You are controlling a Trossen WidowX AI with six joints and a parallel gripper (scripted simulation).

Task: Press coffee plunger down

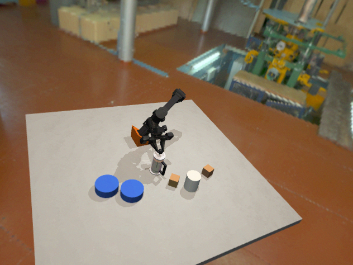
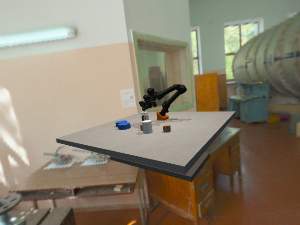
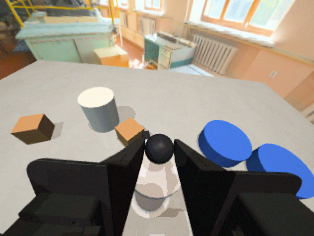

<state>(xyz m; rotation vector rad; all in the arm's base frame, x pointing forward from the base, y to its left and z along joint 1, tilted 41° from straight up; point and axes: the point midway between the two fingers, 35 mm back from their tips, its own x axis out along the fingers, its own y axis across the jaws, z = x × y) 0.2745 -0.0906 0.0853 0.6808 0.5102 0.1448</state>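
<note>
Plunger knob (image 3: 159, 148) clamped between pincer (image 3: 159, 150) fingers, above press (image 3: 152, 192)

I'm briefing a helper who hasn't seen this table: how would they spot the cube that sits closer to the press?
Start at the black arm's tool, shut on the knob of the press mid-table. Just beside the press's handle, before the pale cylinder, sits a small orange-tan cube. The other cube lies beyond the cylinder and looks darker brown.

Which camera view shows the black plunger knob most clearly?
The wrist view: the plunger knob sits large between the gripper fingers. In the top and exterior views the gripper hides it.
</note>
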